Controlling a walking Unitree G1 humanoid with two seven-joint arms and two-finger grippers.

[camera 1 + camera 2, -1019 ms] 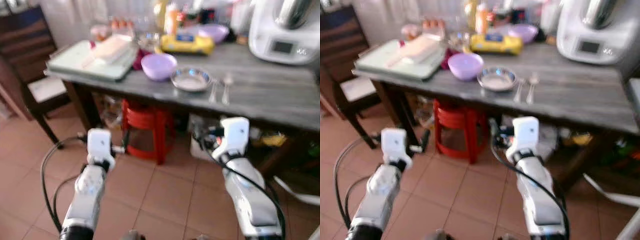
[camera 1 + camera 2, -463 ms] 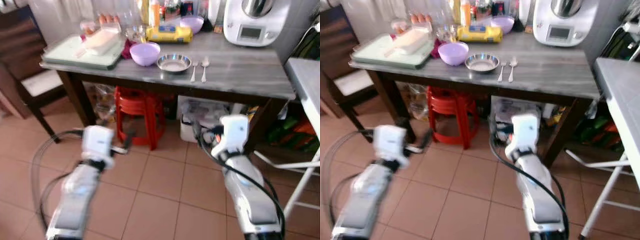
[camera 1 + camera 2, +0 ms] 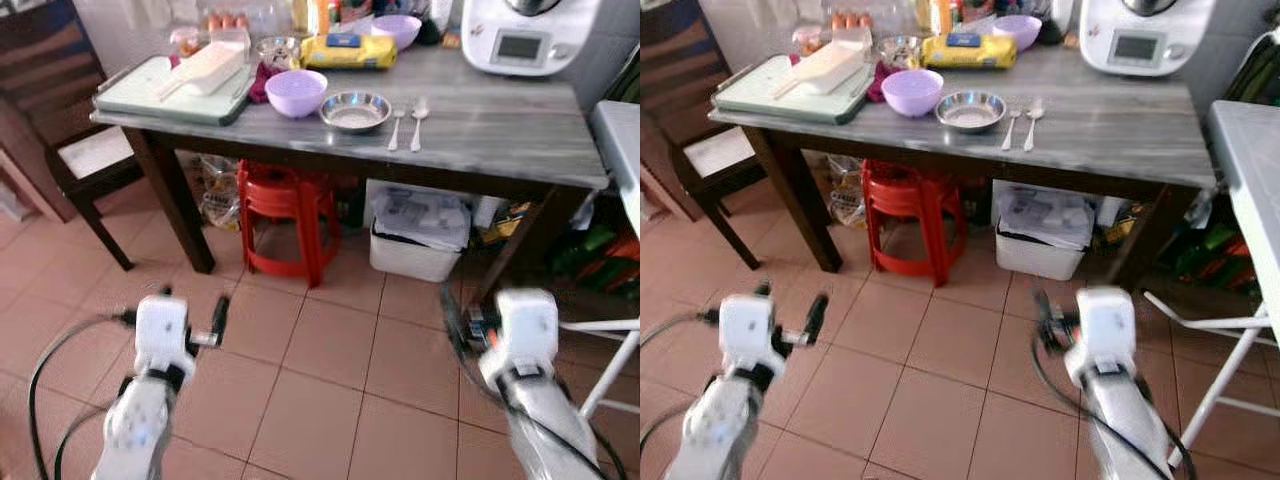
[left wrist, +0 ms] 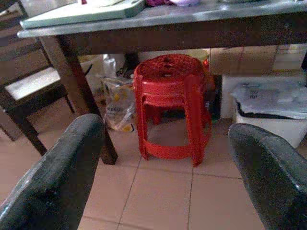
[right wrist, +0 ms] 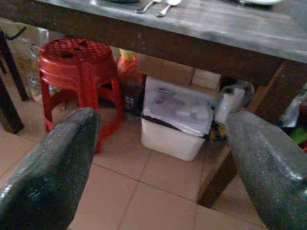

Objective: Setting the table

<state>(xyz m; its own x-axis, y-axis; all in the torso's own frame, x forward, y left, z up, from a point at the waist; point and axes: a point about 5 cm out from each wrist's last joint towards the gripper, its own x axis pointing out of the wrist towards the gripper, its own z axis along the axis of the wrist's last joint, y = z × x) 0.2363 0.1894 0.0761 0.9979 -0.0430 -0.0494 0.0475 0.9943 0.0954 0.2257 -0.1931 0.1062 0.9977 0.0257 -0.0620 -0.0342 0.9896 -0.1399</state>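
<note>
From the left eye, the grey surface sits far ahead, well apart from both arms. On it stand a lilac bowl, a steel dish just to its right, then a fork and a spoon lying side by side. A pale tray holds the far left end, a white kitchen machine the far right. The left gripper hangs high over the tiled floor, empty.

From the right eye, the right gripper also hovers high over the tiles, empty and blurred, with a white bin and a red stool tucked under the surface beyond it.

The left wrist view looks between two black fingers, spread wide apart, straight at the stool.

The right wrist view has its fingers spread wide too, facing the bin, with the cutlery on the surface edge above.

The danger, as I see it: both arms ride just above the surface's height. Walk in without raising them and they could strike the bowl or the dish, and a jolt there could send the cutlery sliding.
</note>
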